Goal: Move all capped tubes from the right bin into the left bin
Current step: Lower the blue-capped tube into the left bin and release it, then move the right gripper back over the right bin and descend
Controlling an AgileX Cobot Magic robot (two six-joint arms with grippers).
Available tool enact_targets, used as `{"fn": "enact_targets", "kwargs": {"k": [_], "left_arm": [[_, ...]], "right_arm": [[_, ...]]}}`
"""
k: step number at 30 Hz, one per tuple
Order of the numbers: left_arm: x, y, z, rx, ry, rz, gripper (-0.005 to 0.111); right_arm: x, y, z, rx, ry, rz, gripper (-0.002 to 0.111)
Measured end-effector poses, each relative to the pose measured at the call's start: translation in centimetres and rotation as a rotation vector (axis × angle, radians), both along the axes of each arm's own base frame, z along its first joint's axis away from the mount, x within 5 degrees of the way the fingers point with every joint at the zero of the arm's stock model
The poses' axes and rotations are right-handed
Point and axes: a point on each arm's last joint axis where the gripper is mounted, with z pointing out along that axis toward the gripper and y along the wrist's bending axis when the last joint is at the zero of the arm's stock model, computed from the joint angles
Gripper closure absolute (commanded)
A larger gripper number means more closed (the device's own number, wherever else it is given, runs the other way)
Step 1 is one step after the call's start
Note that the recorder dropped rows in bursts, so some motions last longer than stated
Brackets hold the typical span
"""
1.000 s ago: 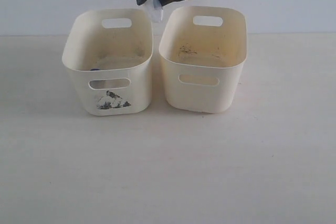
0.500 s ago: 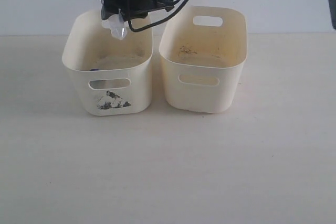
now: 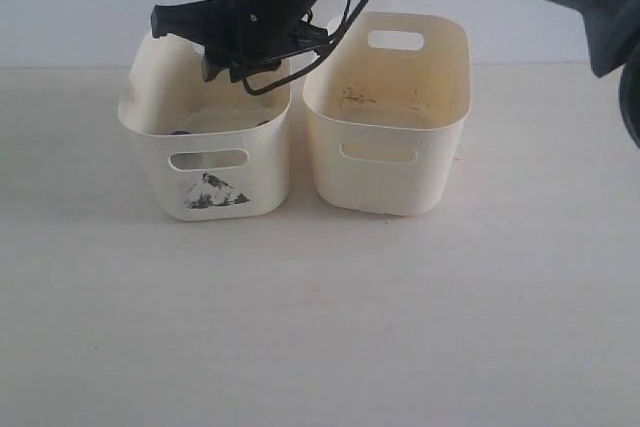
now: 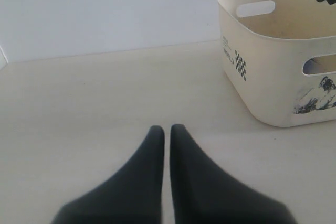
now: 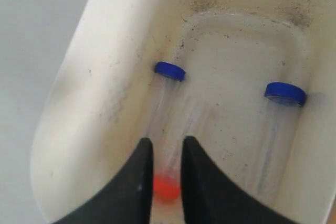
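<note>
right tool (image 5: 165, 148) | above capped tubes (image 5: 169, 71) | in left bin (image 5: 79, 103)

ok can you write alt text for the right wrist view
Looking down into a cream bin, two clear tubes with blue caps lie on its scuffed floor. In the foreground two dark jaws stand slightly apart with nothing between them, and an orange-red cap shows through the gap, lower down in the bin.

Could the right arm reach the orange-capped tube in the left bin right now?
Probably yes: the right gripper hangs over the left bin, jaws apart, with the orange-capped tube in line beyond them and nothing between.
</note>
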Motion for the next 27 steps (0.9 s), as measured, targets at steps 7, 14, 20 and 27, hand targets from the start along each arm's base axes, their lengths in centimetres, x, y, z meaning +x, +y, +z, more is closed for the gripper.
{"fn": "enact_targets", "kwargs": {"k": [7,14,20,27], "left_arm": [[0.0,0.0,0.0,0.000,0.000,0.000,0.102],[0.0,0.0,0.0,0.000,0.000,0.000,0.102],[0.0,0.0,0.0,0.000,0.000,0.000,0.102],[0.0,0.0,0.0,0.000,0.000,0.000,0.102]], "right_arm": [[-2.7,-2.8,4.7,-0.167,-0.033,0.031,0.108],[-6.4,-6.7,4.4,-0.222,-0.097,-0.104,0.108],[-6.1,-10.6,3.7,-0.266,-0.147,-0.264,0.108],[-5.3,-12.4,3.5,-0.302,-0.176,-0.308,0.108]]}}
